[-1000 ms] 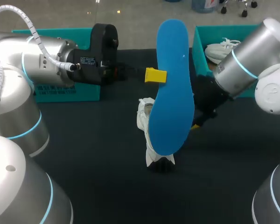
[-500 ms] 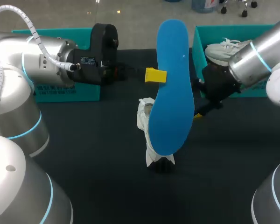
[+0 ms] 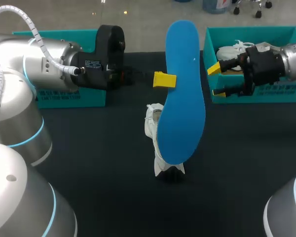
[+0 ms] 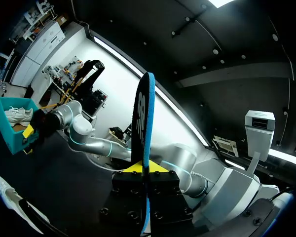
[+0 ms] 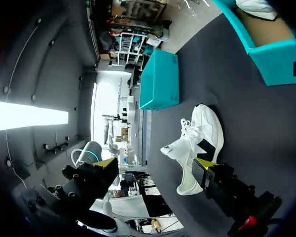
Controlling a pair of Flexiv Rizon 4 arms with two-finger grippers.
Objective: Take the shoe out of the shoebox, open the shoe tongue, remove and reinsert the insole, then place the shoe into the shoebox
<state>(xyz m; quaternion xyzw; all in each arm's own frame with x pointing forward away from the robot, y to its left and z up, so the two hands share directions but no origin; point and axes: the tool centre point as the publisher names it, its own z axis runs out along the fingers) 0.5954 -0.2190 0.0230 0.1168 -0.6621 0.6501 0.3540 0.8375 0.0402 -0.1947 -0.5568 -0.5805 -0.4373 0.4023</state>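
Observation:
My left gripper (image 3: 164, 79) is shut on a blue insole (image 3: 182, 94), held up on end above the table's middle. In the left wrist view the insole (image 4: 143, 128) shows edge-on between the yellow tips of the left gripper (image 4: 143, 168). A white shoe (image 3: 155, 143) stands on the black table, partly hidden behind the insole. My right gripper (image 3: 216, 80) hangs open and empty in front of the teal shoebox (image 3: 266, 93). Seen from the right wrist, the shoe (image 5: 197, 145) lies ahead of the wide-spread right gripper (image 5: 155, 164), apart from both fingers.
A second white shoe (image 3: 232, 50) lies inside the shoebox at the back right. A teal lid or box (image 3: 74, 96) sits at the back left, under my left arm, and shows as a teal block (image 5: 160, 81) beyond the shoe in the right wrist view.
My right arm has drawn back to the right, away from the shoe and insole, and its open gripper now sits by the shoebox's front. The left arm and insole have not moved.

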